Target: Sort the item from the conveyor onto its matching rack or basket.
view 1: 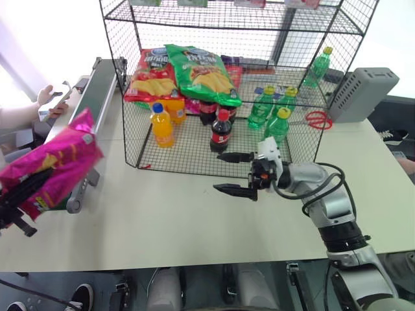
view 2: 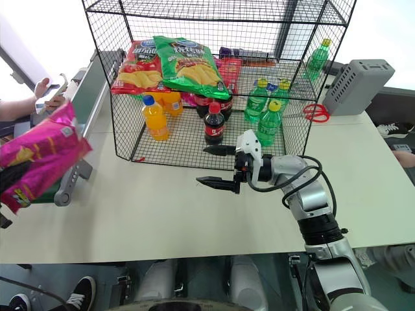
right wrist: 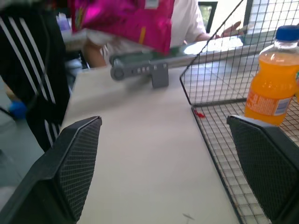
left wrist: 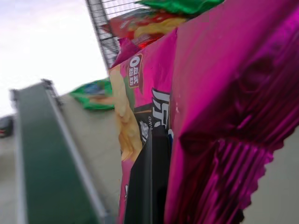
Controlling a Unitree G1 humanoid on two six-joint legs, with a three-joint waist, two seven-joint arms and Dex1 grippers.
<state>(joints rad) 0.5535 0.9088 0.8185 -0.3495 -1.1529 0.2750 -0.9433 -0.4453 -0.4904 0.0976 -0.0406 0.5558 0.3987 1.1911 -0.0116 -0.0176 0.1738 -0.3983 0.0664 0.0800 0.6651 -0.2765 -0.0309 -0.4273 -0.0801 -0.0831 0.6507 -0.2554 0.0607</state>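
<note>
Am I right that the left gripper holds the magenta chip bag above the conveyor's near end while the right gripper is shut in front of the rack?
Not quite: the right gripper is open, its fingers spread apart, as the left eye view shows. The rest stands: the left gripper holds the magenta chip bag above the conveyor's near end, and the right gripper is in front of the rack.

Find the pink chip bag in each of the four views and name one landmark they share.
Left eye view: pink chip bag at far left, raised beside the conveyor.
Right eye view: far left edge.
Left wrist view: close up, across the right half.
Right wrist view: top, above the conveyor's end.
Shared landmark: the conveyor.
</note>
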